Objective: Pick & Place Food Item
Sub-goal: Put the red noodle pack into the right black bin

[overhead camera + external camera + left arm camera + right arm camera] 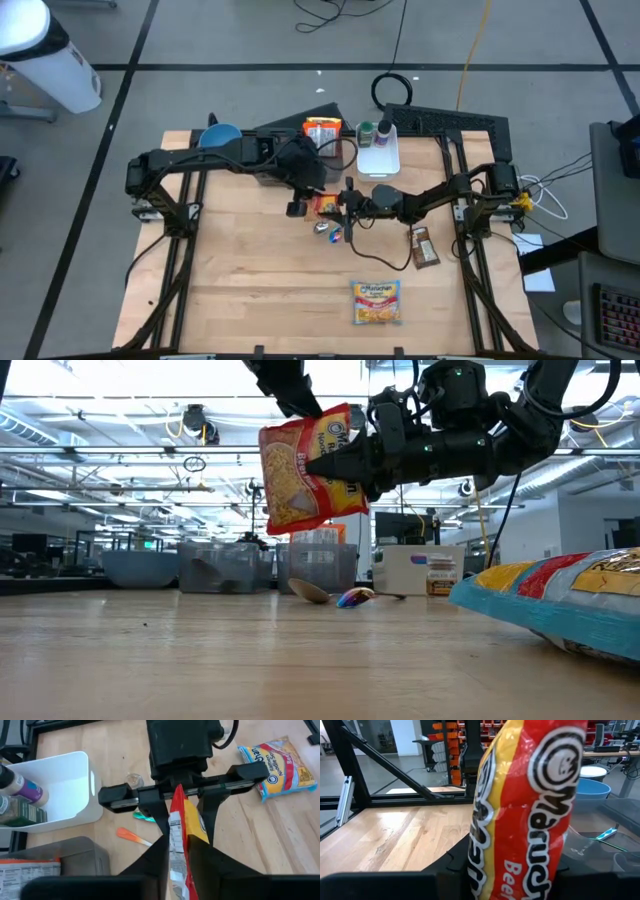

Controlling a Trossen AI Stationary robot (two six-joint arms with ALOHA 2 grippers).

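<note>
Gripping the red-and-yellow noodle packet (305,468) above mid-table, the right gripper (318,462) pinches 1 edge; we find the left gripper (176,854) opening at the opposite edge. Below them lie spoons; bare wood lies toward the second noodle packet (376,301).

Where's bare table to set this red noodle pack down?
Open wood: the near-left stretch left of the ramen pack, and the strip between that pack and the candy bar. Crowded: under the held noodle pack, around the spoons, and the far edge by the white bin and blue bowl.
</note>
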